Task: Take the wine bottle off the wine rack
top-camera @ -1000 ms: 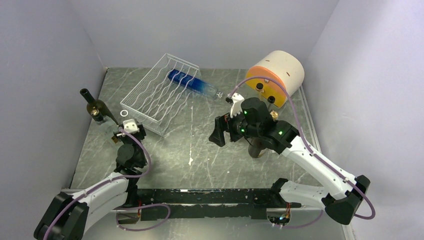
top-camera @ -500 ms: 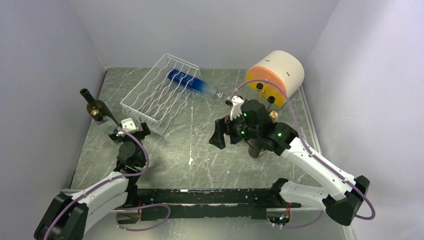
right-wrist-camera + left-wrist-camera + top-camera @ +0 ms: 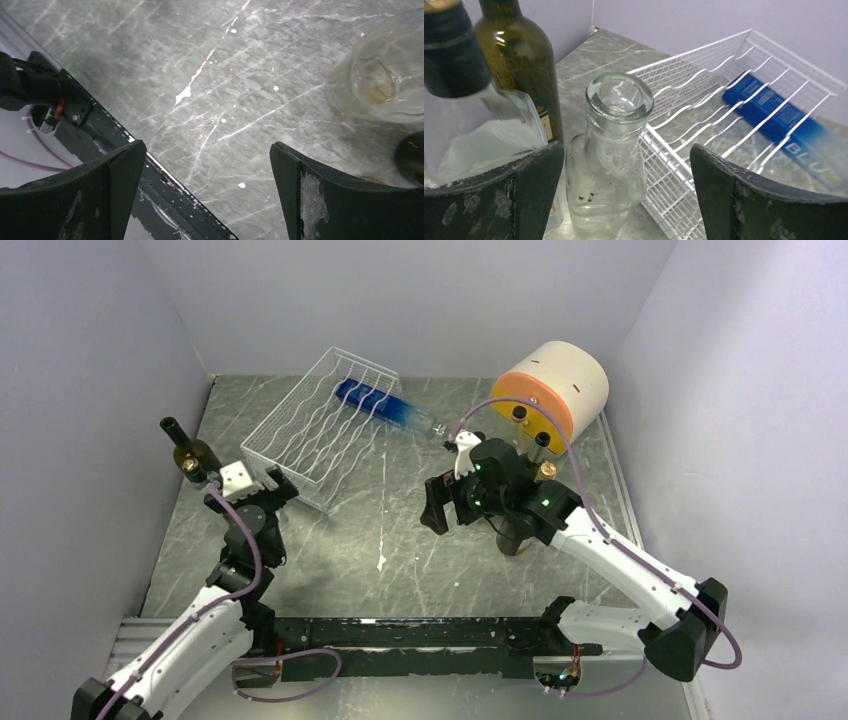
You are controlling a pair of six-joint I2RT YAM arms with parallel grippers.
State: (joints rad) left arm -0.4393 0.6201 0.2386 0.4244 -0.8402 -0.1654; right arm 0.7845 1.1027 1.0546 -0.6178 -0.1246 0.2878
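Note:
The blue wine bottle (image 3: 383,406) lies under the wires of the white wire wine rack (image 3: 310,435), its clear neck poking out past the rack's right edge. The left wrist view shows the bottle (image 3: 781,120) beneath the wavy rows of the rack (image 3: 694,107). My left gripper (image 3: 250,483) is open at the rack's near left corner. A small clear glass bottle (image 3: 609,155) stands upright between its fingers (image 3: 531,190), untouched. My right gripper (image 3: 437,510) is open over bare table right of the rack, and its fingers (image 3: 310,195) hold nothing.
A dark green bottle (image 3: 192,454) and a clear black-capped bottle (image 3: 459,100) stand left of my left gripper. A cream and orange cylinder (image 3: 555,388) lies at the back right. A clear bottle (image 3: 382,85) stands below my right wrist. The black base rail (image 3: 420,632) runs along the near edge.
My left jaws have gone from partly open to wide open, and the left wrist has moved toward the back left. The right arm has edged slightly left.

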